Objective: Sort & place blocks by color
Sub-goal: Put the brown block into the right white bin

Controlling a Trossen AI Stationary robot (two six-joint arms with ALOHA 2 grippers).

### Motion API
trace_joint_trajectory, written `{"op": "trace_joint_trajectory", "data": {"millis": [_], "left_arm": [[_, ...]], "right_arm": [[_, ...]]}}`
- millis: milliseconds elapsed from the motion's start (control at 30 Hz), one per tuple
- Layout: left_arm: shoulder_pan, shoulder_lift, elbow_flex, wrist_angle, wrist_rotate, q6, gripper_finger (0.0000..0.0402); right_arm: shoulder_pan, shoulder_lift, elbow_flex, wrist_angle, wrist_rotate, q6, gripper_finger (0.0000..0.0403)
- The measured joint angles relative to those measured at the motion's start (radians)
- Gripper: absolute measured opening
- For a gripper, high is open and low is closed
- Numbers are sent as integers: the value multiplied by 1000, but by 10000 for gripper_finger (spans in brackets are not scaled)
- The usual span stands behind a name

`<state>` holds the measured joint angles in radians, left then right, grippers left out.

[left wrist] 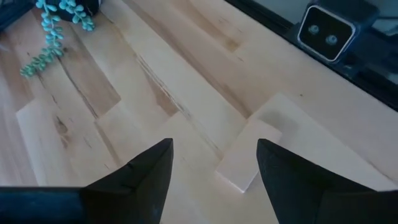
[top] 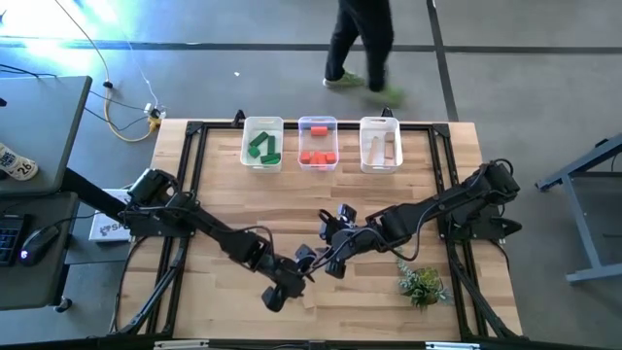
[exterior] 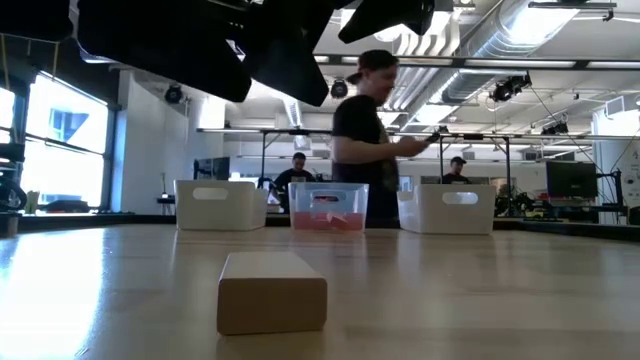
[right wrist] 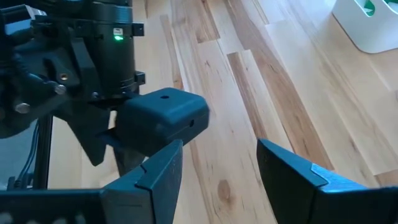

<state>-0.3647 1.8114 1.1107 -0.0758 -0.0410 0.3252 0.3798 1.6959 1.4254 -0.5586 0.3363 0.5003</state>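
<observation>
Left gripper [left wrist: 214,171] hovers partly open above the last pale block [left wrist: 247,154], aligned for grasping; right gripper [right wrist: 217,168] waits beside, open and empty.

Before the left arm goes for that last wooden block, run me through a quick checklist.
1. Left gripper open: ok, fingers spread.
2. Pale wood block between the fingers' line: ok, lying flat on the table just ahead.
3. Right gripper empty and open: ok.
4. Arms apart: not ok, the right gripper sits close beside the left arm's wrist.
5. Wood bin reachable: ok, at the far edge, unobstructed.
6. Other loose blocks: none in view.
</observation>
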Motion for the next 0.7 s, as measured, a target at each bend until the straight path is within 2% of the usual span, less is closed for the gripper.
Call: {"op": "trace_joint_trajectory", "data": {"millis": [433,700], "left_arm": [[-4,28,0,36,83,-25,227],[-4,79,-2,48,81,27,227]], "right_arm": [[0,0,0,1,-3,0,193],[0,0,0,-2,-4,1,193]]}}
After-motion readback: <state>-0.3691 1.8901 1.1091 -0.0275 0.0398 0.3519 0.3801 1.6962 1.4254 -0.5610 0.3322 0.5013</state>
